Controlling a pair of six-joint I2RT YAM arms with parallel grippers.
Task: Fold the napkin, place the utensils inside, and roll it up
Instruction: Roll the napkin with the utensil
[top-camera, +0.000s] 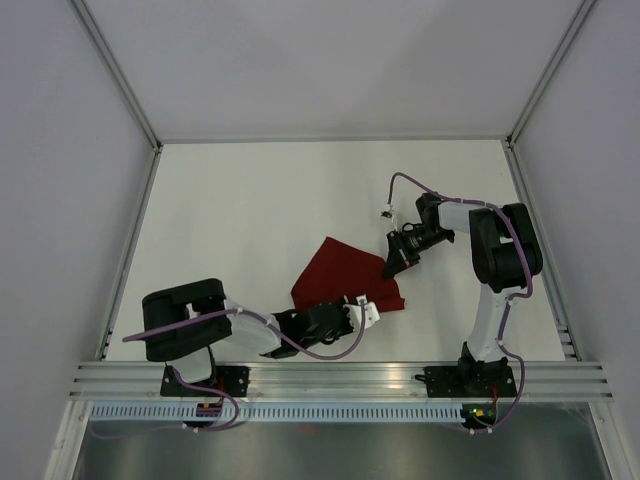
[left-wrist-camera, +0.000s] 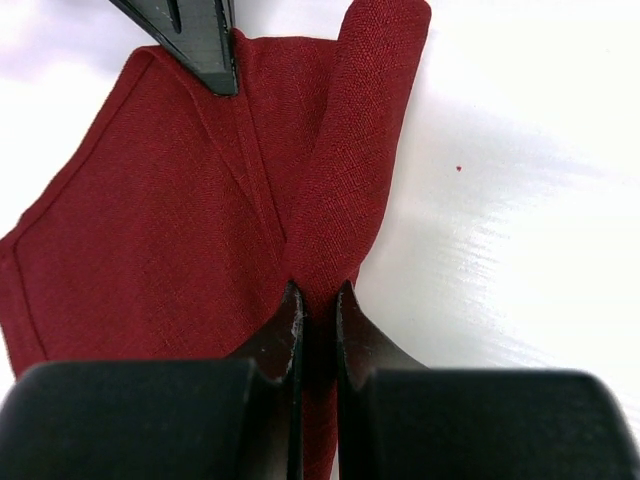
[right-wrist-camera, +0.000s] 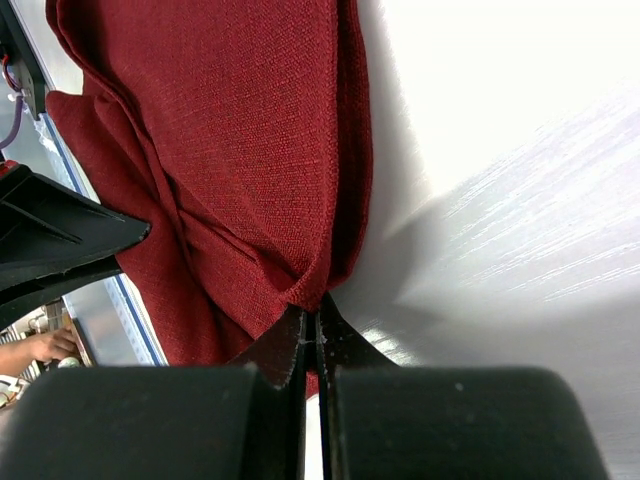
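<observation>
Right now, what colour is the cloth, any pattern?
Plain dark red cloth, no pattern; clearest in the left wrist view.

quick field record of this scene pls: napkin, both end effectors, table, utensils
napkin: dark red cloth, bunched and partly folded over itself, on the table
left end effector: shut on a raised fold at the napkin's near side
right end effector: shut on a fold at the napkin's right edge
table: white
utensils: none in view

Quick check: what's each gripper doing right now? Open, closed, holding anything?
Left gripper: closed, pinching a raised fold of the dark red cloth napkin.
Right gripper: closed, pinching another part of the same napkin.
</observation>
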